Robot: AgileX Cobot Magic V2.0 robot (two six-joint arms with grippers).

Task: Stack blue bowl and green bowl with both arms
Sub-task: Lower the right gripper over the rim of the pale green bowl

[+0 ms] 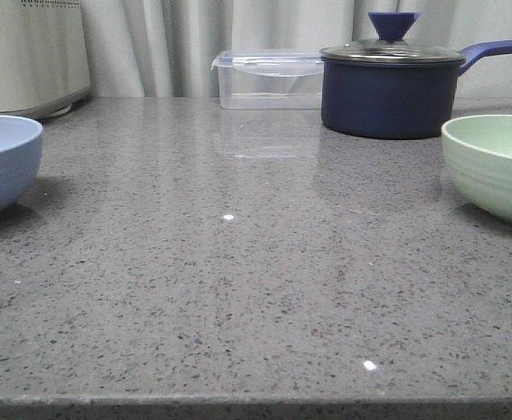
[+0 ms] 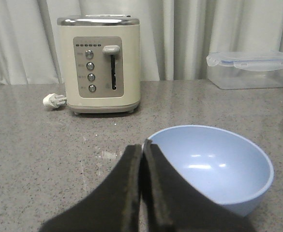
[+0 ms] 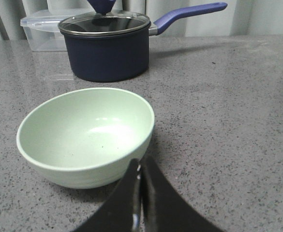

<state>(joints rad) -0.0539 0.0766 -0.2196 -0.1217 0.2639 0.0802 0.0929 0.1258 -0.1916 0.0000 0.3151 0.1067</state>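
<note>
Left pincer [image 2: 142,159] clenched, empty, just short of blue bowl [image 1: 2,162] at tabletop [image 1: 238,289] left edge. Right pincer [image 3: 140,174] clenched, empty, just short of green bowl [image 1: 494,166] at right edge. Bowls well apart, upright. Behind: navy saucepan [image 1: 391,92], clear box [image 1: 269,79], toaster [image 2: 100,70].

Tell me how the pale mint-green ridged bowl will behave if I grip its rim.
The pale mint-green ridged bowl looks rigid and probably light, with a thin wall. Its rounded underside suggests it may rock or slide on the polished grey stone counter. The right gripper, now shut, must open first.
</note>
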